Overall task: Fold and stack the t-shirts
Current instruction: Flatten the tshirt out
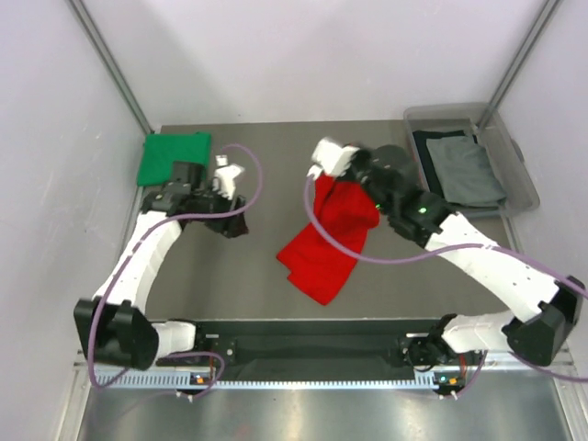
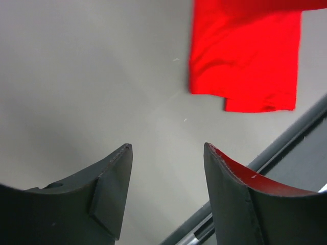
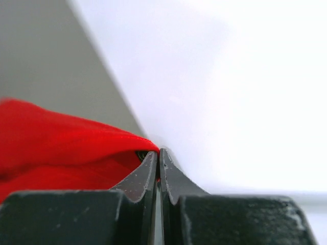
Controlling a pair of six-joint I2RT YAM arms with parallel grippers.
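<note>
Seen from above, the red t-shirt (image 1: 329,234) is a soft, rumpled length of bright cloth. Its lower part is bunched on the table (image 1: 230,276) near the middle, and its upper edge is raised in the right gripper (image 1: 319,175), which is clamped on it. The green t-shirt (image 1: 172,157) lies folded into a flat rectangle at the far left corner. A clear plastic bin (image 1: 519,175) at the far right holds a grey t-shirt (image 1: 469,173) over a dark garment (image 1: 430,138). The left gripper (image 1: 236,220) hangs over bare table, apart from the red cloth. The tabletop is matte grey-brown, closed in by plain white walls (image 1: 303,55)

The left wrist view shows matte black, wedge-shaped fingers (image 2: 115,178) spread wide with nothing between them. Beyond them the red shirt lies flat with a straight hemmed edge, near a dark rail (image 2: 301,148)

In the right wrist view the fingertips (image 3: 145,171) press together, pinching a smooth red fold against a white wall
</note>
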